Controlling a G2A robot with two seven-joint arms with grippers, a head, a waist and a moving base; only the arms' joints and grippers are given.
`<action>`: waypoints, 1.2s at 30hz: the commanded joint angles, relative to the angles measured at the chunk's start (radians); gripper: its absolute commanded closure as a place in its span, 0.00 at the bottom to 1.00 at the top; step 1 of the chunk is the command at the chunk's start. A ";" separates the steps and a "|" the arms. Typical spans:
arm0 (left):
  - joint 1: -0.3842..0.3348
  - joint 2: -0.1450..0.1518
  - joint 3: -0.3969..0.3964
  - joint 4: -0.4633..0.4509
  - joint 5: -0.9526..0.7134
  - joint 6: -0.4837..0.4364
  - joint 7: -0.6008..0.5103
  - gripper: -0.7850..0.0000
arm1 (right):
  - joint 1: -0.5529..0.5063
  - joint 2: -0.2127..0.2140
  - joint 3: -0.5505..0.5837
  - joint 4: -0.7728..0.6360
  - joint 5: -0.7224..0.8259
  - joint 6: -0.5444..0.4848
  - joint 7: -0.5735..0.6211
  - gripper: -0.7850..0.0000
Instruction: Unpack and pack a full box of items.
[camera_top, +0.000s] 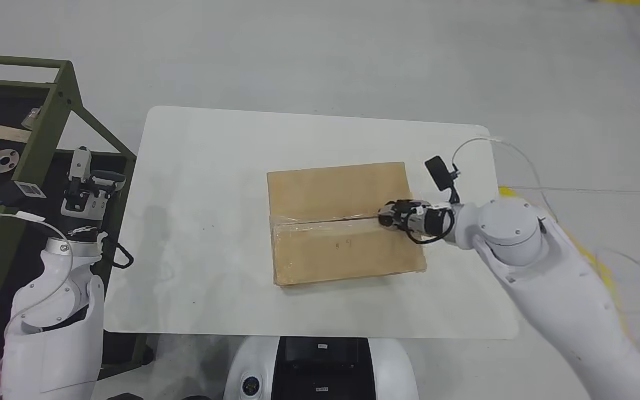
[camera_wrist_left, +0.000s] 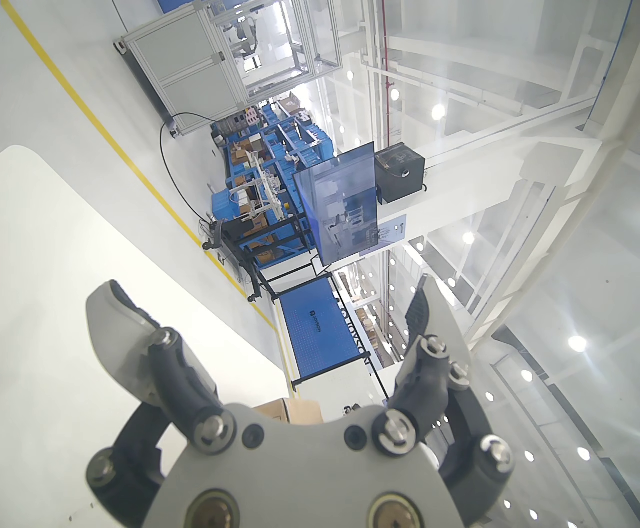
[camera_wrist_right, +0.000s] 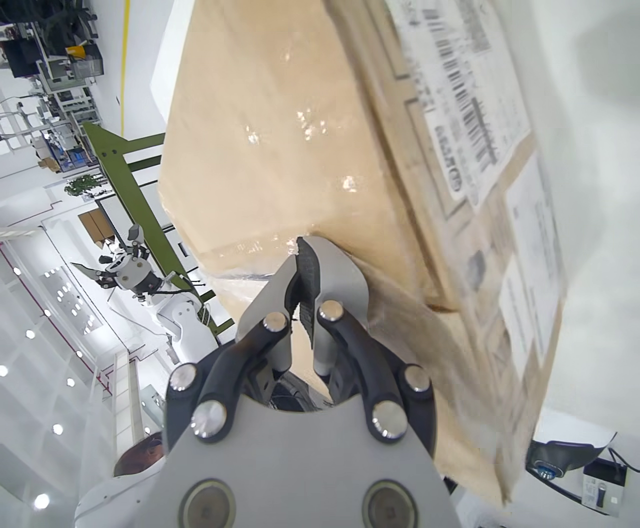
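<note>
A brown box (camera_top: 343, 223), flaps closed under clear tape (camera_top: 320, 228), with printed labels (camera_wrist_right: 465, 90) on one side, sits mid tabletop (camera_top: 200, 250). The right gripper (camera_wrist_right: 302, 270) is clenched at the seam's right end. The left gripper (camera_wrist_left: 270, 295), spread and empty, hangs beyond the left edge.

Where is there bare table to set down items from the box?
The widest bare patch of the table lies between the box and the edge by the green rack. Narrower strips run along the far and near edges. It is crowded at the box's other end, where the right gripper sits.
</note>
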 joint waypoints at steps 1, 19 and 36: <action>0.000 0.000 0.000 0.000 0.000 0.000 0.000 0.00 | -0.017 0.004 0.017 -0.008 -0.003 0.000 0.000 1.00; 0.000 0.000 0.000 0.000 0.000 0.000 0.000 0.00 | -0.191 0.037 0.201 -0.072 -0.003 0.009 -0.055 1.00; 0.000 0.000 0.000 0.000 0.000 0.000 0.000 0.00 | -0.264 0.048 0.321 -0.139 -0.012 -0.018 -0.112 1.00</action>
